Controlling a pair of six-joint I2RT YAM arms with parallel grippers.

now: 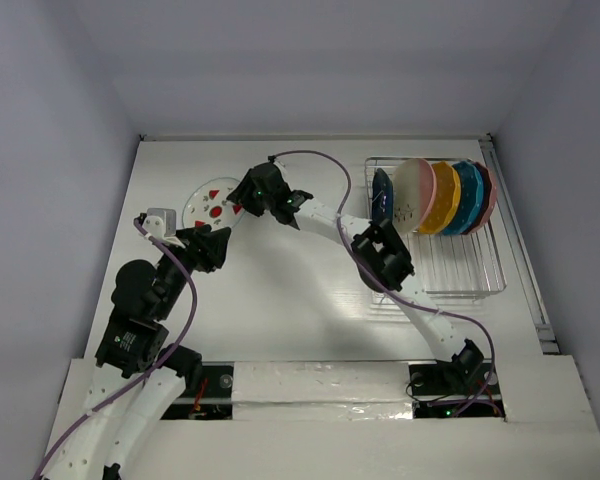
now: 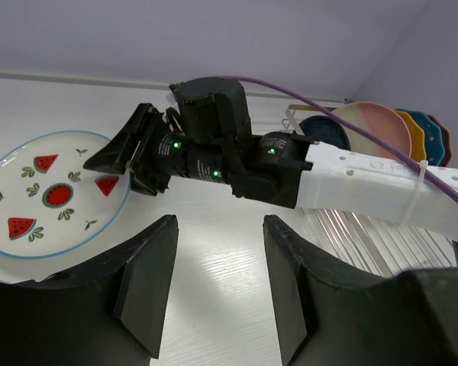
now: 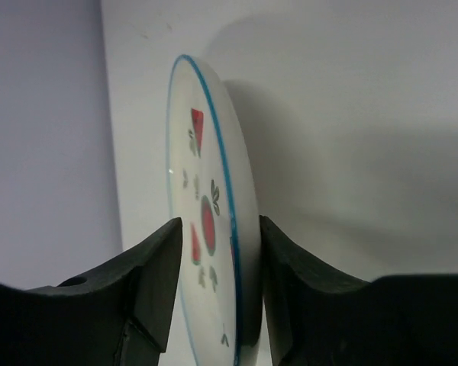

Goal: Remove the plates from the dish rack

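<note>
Right now I have the right gripper (image 1: 238, 203) pinched on the rim of the watermelon plate (image 1: 208, 205), which is still tilted at the far left of the table (image 1: 300, 310), well apart from the dish rack (image 1: 470, 275) — so this is the set-down step. The left gripper (image 2: 214, 282) hangs wide and empty nearby. Next I'd loosen the fingers, lift clear, then go for the five plates (image 1: 435, 195) standing in the rack.

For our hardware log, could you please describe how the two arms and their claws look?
The left claw and right claw each have two matte-black wedge-shaped fingers. The arms have white perforated link shells and black joint housings; small green lights show on the right one. A purple cable runs along each.
</note>
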